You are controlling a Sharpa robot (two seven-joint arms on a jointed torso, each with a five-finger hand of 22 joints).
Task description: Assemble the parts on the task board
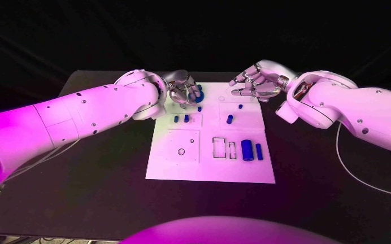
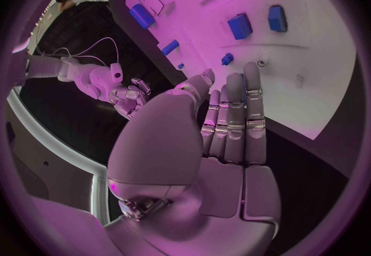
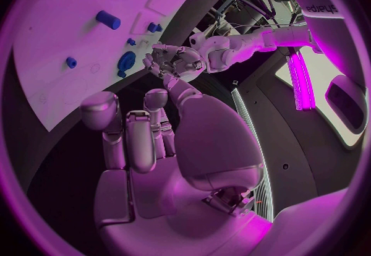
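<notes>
The board [image 1: 210, 165] lies mid-counter [image 1: 98, 199]. At its far edge the left hand [image 1: 184, 93] is closing on a blue part [image 1: 198, 93] for seating; the right hand [image 1: 254, 85] hovers there, fingers [image 1: 241, 80] spread, empty

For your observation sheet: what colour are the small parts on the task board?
Blue parts, clearest in the head view.

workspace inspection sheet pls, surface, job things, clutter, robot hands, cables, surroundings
surface: black table, bare around the board
job's things: white task board; blue parts lying on it, more near its far end
clutter: nothing seen
grippers: left robot hand over the board's far left corner, blue part at its fingers, grasp unclear; right robot hand at the far right corner, fingers curled, holding nothing
cables: thin white cable under the right arm
surroundings: dark backdrop
</notes>
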